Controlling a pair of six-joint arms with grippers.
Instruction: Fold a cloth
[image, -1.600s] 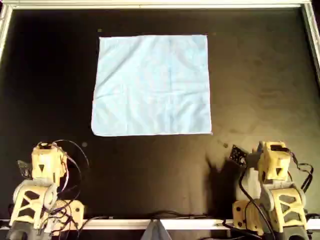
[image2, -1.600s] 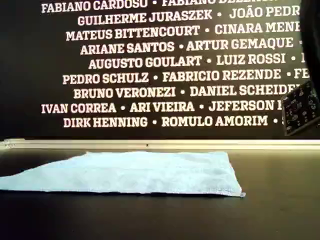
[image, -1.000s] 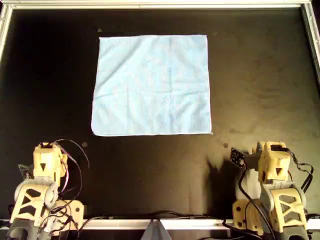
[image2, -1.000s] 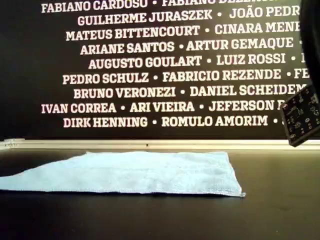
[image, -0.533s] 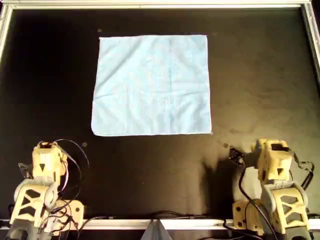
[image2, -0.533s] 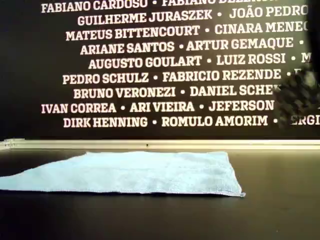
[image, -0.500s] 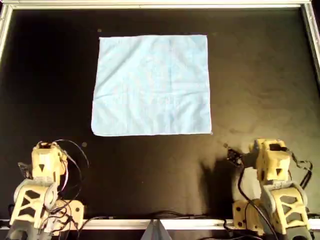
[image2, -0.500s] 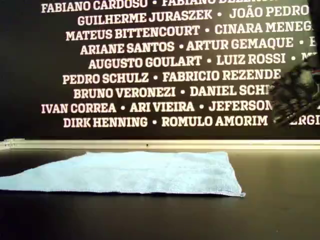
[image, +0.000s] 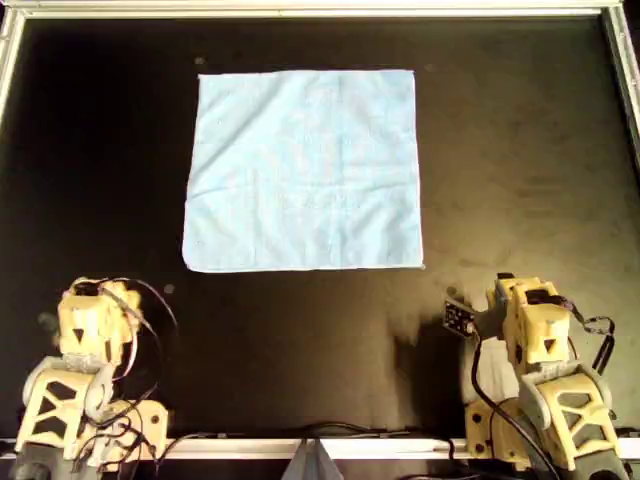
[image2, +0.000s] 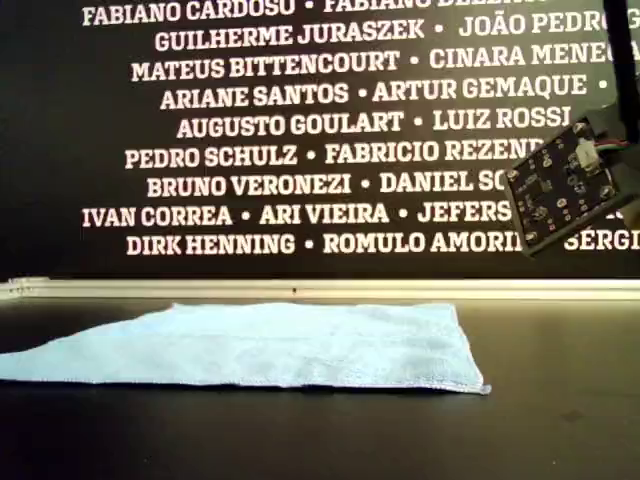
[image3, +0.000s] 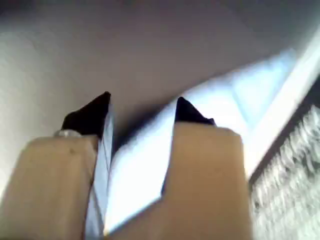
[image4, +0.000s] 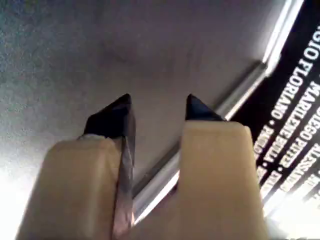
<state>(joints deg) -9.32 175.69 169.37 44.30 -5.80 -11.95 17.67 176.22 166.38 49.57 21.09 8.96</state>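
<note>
Sky-blue cloth (image: 303, 170), spread flat and unfolded on a black table (image: 520, 150), roughly square, placed in the upper middle of the overhead view, edges about parallel to the table's metal rail (image: 300, 8). Seen low and edge-on in the exterior view as a thin pale sheet (image2: 270, 345), with its near hem toward the camera and one corner toward the exterior view's right.

Tan arm (image: 85, 340) at the overhead view's lower left, with loose black wiring around its base. Second tan arm (image: 540, 340) at the overhead view's lower right, carrying a small dark circuit board (image: 459, 318) on the side facing the middle of the table. Both well apart from the cloth, with bare table between. Not possible to tell from the wrist views which of the two is left and which right.

Same kind of board (image2: 565, 190), tilted, at the exterior view's right edge, in front of a black wall (image2: 300, 120) printed with white names.

Left gripper (image3: 142, 102) in the left wrist view: tan fingers with dark tips, jaws apart, nothing between them, a blurred pale background behind.

Right gripper (image4: 159, 100) in the right wrist view: jaws likewise apart and empty, against a grey surface and a strip of white lettering.
</note>
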